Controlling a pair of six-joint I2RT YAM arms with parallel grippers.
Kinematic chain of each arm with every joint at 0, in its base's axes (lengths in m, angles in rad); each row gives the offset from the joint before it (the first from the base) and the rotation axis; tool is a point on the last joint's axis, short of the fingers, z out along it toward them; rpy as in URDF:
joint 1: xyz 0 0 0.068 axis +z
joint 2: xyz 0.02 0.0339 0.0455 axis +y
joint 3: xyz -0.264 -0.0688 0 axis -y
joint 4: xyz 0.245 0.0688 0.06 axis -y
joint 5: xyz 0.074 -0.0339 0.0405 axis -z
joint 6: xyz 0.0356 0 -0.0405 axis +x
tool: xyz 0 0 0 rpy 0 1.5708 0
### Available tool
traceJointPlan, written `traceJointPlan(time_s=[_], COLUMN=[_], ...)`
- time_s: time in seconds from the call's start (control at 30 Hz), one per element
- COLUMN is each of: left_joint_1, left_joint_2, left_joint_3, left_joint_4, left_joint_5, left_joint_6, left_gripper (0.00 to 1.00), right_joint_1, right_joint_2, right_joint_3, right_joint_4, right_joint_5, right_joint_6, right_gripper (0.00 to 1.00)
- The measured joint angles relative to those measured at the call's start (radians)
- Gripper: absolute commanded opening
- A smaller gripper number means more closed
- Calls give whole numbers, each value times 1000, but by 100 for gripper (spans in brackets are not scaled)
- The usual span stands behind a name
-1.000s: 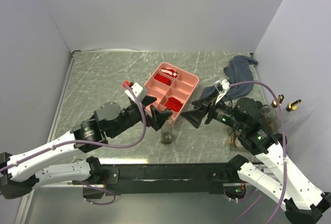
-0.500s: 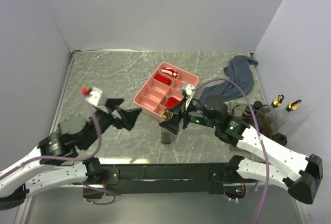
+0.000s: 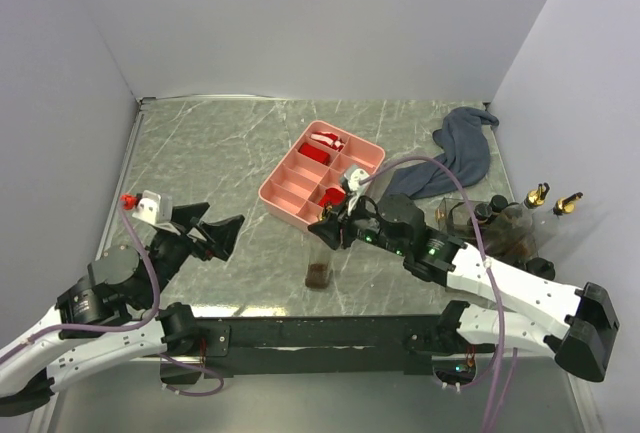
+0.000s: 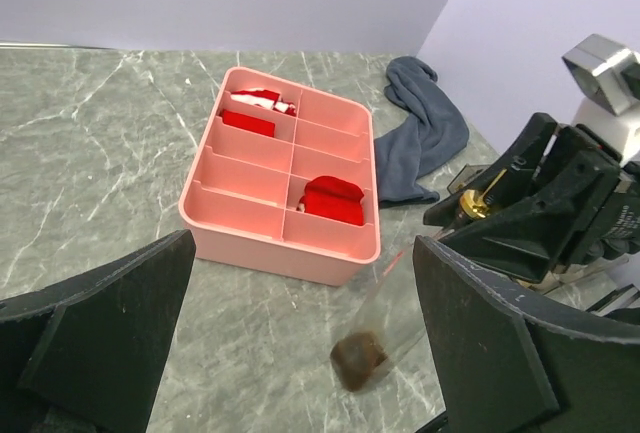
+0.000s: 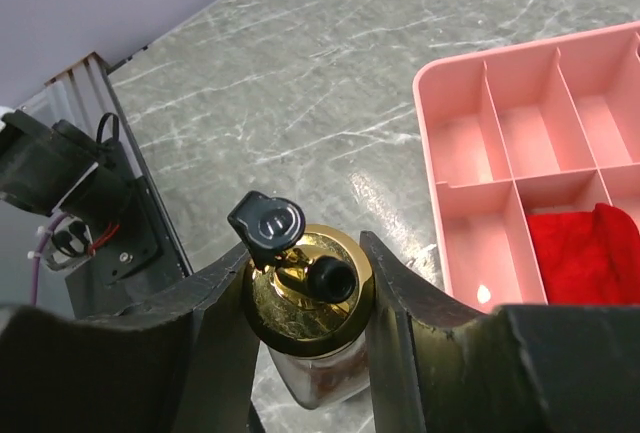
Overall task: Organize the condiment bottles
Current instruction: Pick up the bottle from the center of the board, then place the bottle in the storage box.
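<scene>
Closest to me on the left, the left claw [image 3: 221,218] hangs over the front of the desk [image 3: 200,143], its two black fingers spread wide with nothing between them. A little to its right, near the desk's front edge, is a tall clear bottle [image 3: 318,265] with a dark brown residue in the bottom and a gold top. The right claw [image 3: 326,232] is pinching that bottle by the gold top. Seen from its wrist, the fingers [image 5: 208,345] press on either side of the gold collar, and a small black flip cap [image 5: 265,225] sits swung aside above the spout hole. Whether the bottle's base rests on the desk or hangs just off it, I can't tell. It is just in front of the near corner of the pink tray [image 3: 285,185], not touching it.

At the right edge, just past the right arm, the other bottles [image 3: 500,225] are bunched together. A few have black caps, and two gold spouts [image 3: 538,194] stick up beside the wall.

Further back, the tray lies at an angle in the middle of the desk. Red pieces [image 3: 335,199] sit in three of its compartments, the farthest one striped red and white. Beyond it to the right, a blue-grey cloth [image 3: 462,148] lies crumpled, reaching toward the back right corner
</scene>
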Motion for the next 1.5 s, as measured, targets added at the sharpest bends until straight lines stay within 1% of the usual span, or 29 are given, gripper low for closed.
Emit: traceJointPlan(time_s=[0.03,0.07,0.2,0.37,0.5,0.6,0.83,0.9,1.03,1.17,1.3,1.37,1.5], left_joint_1=[0,0,0,0,0,0,0,0,0,0,0,0,0], left_joint_2=[2,3,11,14,14,9,-4,-2,17,42,65,83,111], left_joint_3=[0,0,0,0,0,-1,-6,-6,-6,-6,-5,-4,-3], left_joint_4=[-3,-5,-13,-18,-18,-17,-16,-16,-16,-16,-16,-17,-19], left_joint_5=[0,0,0,0,0,0,0,0,0,2,12,26,50], left_joint_6=[0,-1,-2,-2,-2,-2,-2,-2,-2,-2,2,6,16], left_gripper=[97,97,97,97,97,97,97,97,97,97,97,97,97], right_joint_1=[8,17,26,27,27,27,24,11,-44,-112,-200,-238,-303], right_joint_2=[-8,-16,-38,-43,-63,-56,10,23,26,11,-31,-79,-222], right_joint_3=[-1,-1,19,103,159,215,350,390,455,468,441,399,262], right_joint_4=[-8,-19,-102,-294,-423,-508,-643,-678,-737,-771,-782,-763,-660], right_joint_5=[13,29,114,319,517,709,1165,1262,1398,1461,1454,1436,1354], right_joint_6=[-1,4,33,89,140,172,226,238,267,286,282,259,158], right_gripper=[6,0,0,0,0,0,0,0,0,0,0,0,0])
